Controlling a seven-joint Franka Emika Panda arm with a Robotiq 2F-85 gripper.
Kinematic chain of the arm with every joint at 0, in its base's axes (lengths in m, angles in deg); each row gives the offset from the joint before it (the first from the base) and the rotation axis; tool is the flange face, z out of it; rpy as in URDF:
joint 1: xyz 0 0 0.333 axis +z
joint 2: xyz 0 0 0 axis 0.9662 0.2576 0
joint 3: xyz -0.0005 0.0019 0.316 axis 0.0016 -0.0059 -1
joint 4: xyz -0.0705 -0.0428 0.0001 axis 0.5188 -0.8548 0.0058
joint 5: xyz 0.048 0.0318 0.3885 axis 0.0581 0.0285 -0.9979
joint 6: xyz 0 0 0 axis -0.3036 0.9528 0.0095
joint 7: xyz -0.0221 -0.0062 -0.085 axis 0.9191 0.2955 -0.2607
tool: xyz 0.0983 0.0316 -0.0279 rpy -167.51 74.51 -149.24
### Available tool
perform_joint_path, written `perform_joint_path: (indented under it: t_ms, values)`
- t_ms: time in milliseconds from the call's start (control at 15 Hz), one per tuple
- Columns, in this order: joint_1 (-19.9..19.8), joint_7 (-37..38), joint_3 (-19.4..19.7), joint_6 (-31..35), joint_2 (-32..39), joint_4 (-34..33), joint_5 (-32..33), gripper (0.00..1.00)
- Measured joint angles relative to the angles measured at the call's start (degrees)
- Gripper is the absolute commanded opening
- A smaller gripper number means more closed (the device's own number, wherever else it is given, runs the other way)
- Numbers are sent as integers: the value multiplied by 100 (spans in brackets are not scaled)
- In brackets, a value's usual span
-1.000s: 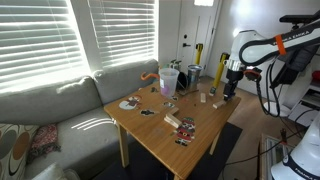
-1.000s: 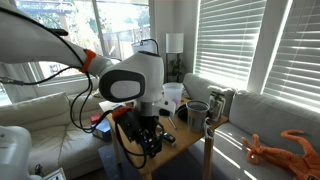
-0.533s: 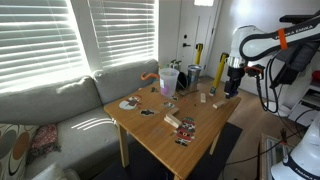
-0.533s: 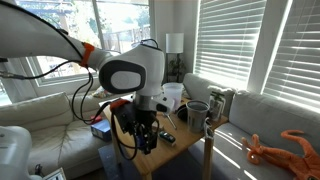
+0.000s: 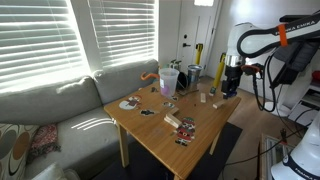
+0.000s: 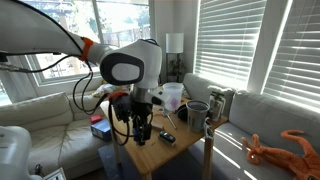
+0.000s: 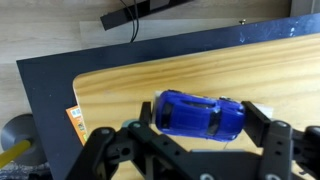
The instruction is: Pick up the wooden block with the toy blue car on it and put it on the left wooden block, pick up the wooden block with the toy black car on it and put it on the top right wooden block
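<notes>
In the wrist view the toy blue car (image 7: 198, 114) lies tilted between my gripper's (image 7: 200, 128) two dark fingers, one at each end of it. The jaws are shut round it. The wooden block under the car is almost wholly hidden; only pale slivers show at the car's ends. In both exterior views the gripper (image 5: 231, 88) (image 6: 140, 135) hangs above the wooden table (image 5: 150, 135), near one of its edges. Small pale wooden blocks (image 5: 201, 97) lie on the table close to the gripper. The toy black car lies on the table beside the gripper.
Cups (image 5: 168, 80) (image 6: 196, 110) stand at the table's window end, next to an orange toy (image 5: 148, 75). Dark flat items (image 5: 185, 131) (image 6: 166, 138) lie mid-table. A grey sofa (image 5: 60, 115) runs along one side. In the wrist view the table edge (image 7: 80, 80) borders dark floor.
The arm has lifted the gripper and its load a little higher above the table. The jaws have stayed the same.
</notes>
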Motion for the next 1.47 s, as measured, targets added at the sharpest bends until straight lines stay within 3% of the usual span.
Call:
perform_joint_path:
  t_ms: [67, 133, 533, 600, 1467]
  values:
    - [3, 43, -30, -3, 11, 0, -42, 62]
    - [5, 90, -56, -3, 26, 0, -71, 87]
    - [-5, 98, -65, 0, 41, 9, -72, 87]
    - [-5, 98, -65, 0, 41, 8, -72, 62]
    - [14, 141, -154, 135, 124, 13, -72, 62]
